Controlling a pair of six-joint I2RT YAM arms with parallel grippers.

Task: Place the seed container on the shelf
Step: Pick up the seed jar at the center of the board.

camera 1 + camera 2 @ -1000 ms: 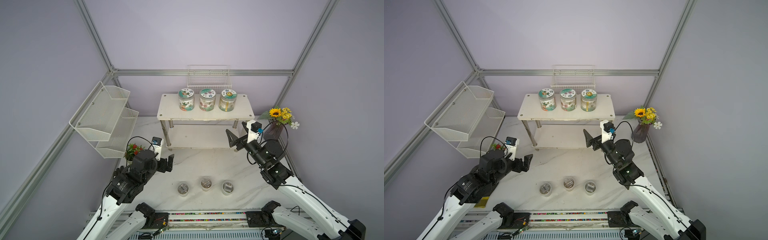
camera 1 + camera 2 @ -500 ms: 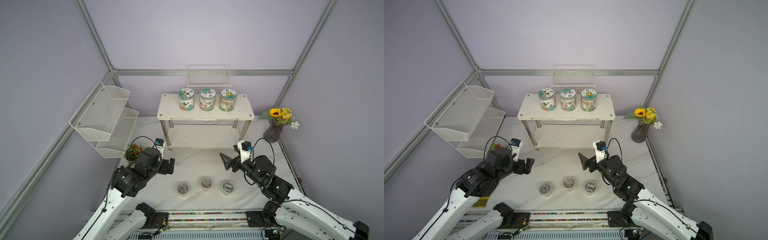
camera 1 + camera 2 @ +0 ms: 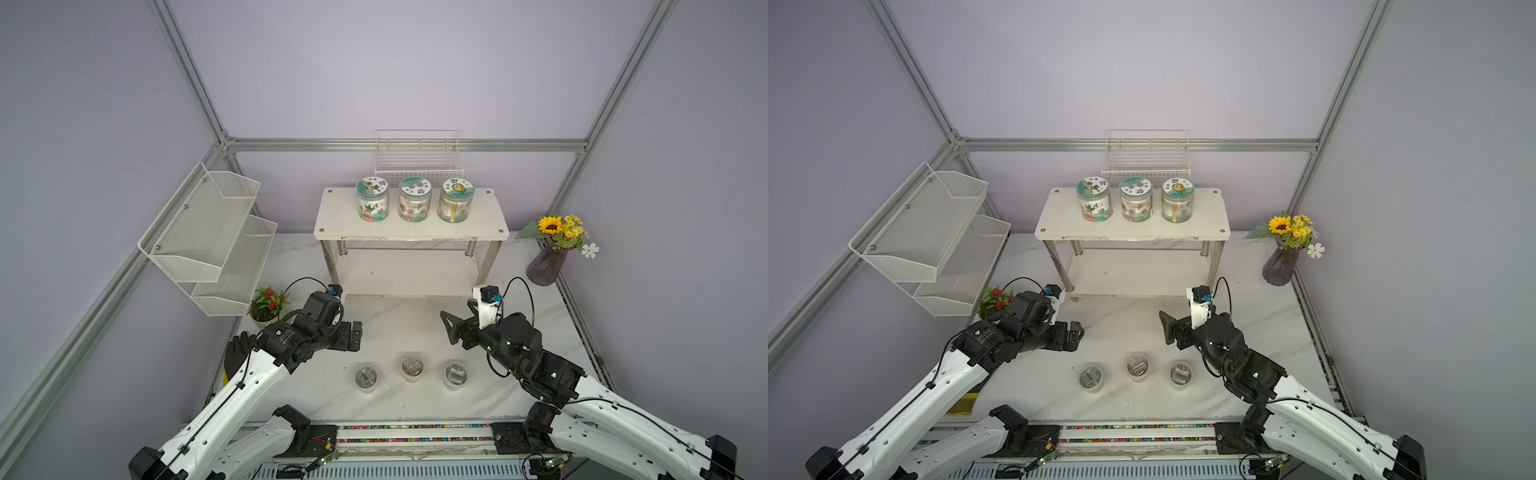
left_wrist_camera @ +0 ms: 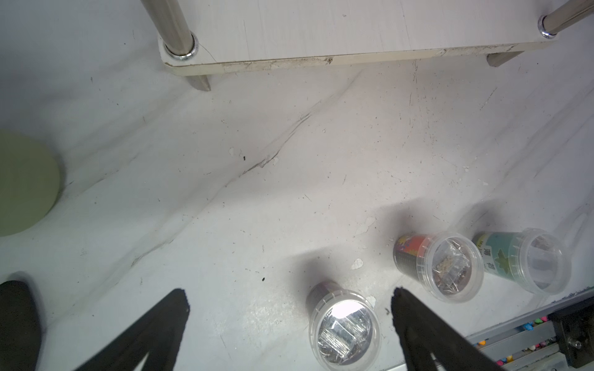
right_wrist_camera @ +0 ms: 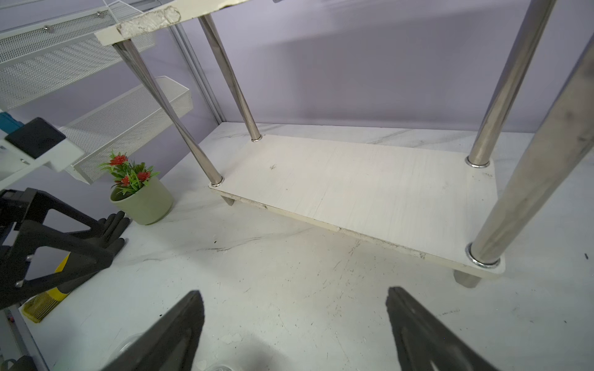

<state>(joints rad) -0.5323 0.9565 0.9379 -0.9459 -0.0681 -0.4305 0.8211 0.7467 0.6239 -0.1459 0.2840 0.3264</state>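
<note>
Three seed jars (image 3: 414, 199) stand upright in a row on the top board of the shelf (image 3: 484, 226), set back from its edge, but the placing is still to be done. Left claw (image 3: 356, 336) and right claw (image 3: 446, 328) both hang wide and empty over the counter (image 3: 395, 320). The right claw has pulled back from the shelf's right leg, nearer the small tubs (image 3: 412, 366).

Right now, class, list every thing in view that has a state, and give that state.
White two-tier shelf with chrome legs: top board holds three jars, lower board bare.
Three large labelled clear jars: upright, lidded, on the top board.
Three small clear plastic containers: upright, lidded, on the marble table, ungripped.
Left arm's black fingers: open, holding nothing.
Right arm's black fingers: open, holding nothing.
</note>
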